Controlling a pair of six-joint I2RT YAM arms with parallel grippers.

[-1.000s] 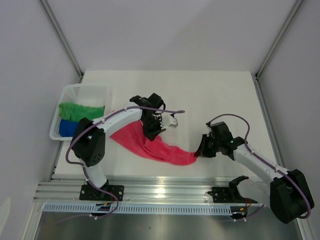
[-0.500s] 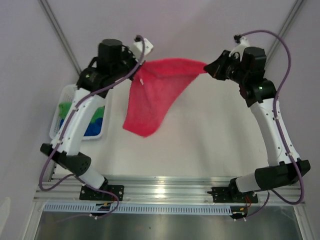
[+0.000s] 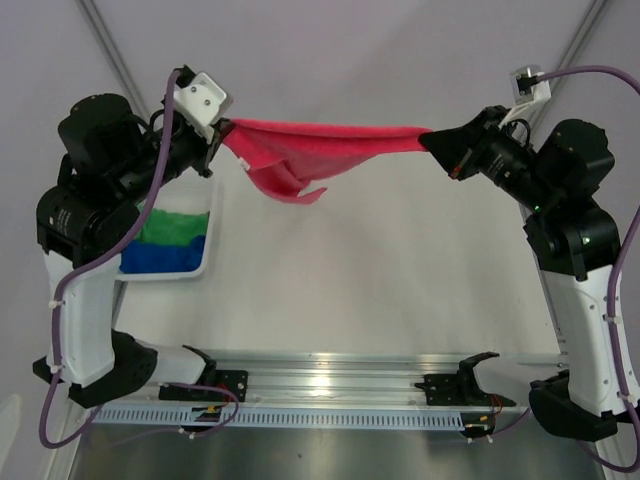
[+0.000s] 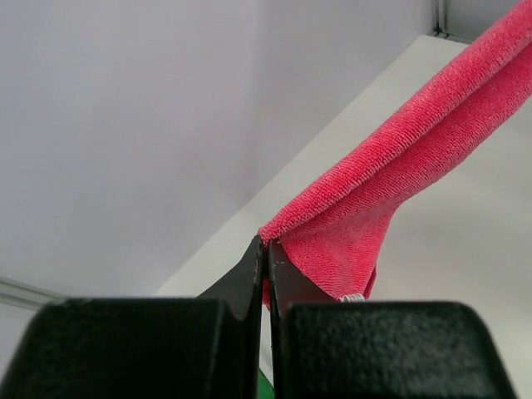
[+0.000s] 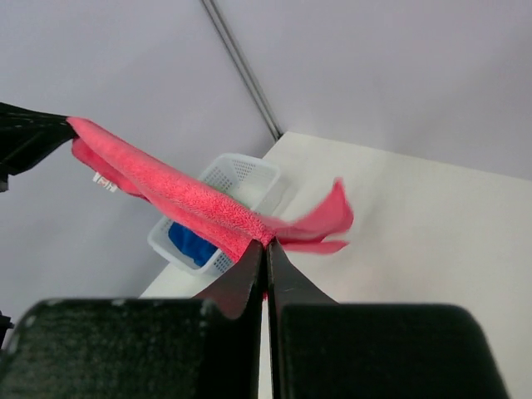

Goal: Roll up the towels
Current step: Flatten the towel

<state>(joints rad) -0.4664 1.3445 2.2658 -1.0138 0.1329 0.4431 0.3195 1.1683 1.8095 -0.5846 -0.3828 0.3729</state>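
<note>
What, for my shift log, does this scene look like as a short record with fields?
pink-red towel: held in the air, stretched between both claws, a fold sagging below the taut edge
left claw: shut on one end of it
right claw: shut on the other end
table: below the towel, not touching it
white mesh basket: at the table's left side
in basket: green towel, blue towel

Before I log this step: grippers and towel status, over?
Left gripper, right gripper shut on pink-red towel. Towel stretched between them, airborne. Basket at left, not in the way.
</note>
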